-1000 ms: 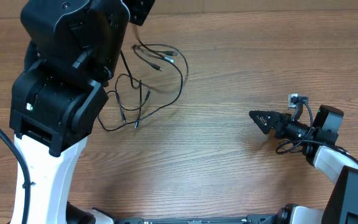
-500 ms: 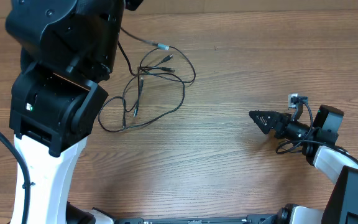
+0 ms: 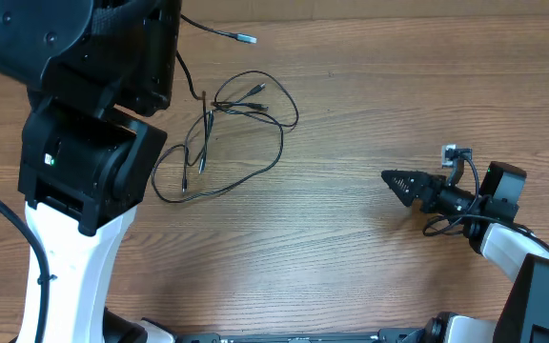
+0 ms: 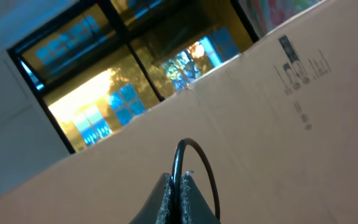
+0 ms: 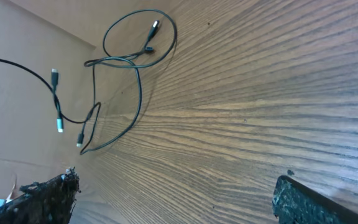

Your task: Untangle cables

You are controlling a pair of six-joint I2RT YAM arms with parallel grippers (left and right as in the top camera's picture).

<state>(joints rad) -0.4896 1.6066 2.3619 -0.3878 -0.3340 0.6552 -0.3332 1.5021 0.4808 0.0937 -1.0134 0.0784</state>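
The left claw (image 4: 180, 190) pinches one cable (image 4: 199, 165) (plug end (image 3: 247, 40) in the air); the other cables (image 3: 279, 143) lie looped on the surface (image 3: 351, 257). The right claw (image 3: 400, 183) gapes wide, well apart.

One tangle of cables (image 3: 213, 112), two arms (image 3: 84, 171).

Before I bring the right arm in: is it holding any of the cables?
No, the right gripper has its fingers wide apart over the bare table, and the cables lie well beyond them.
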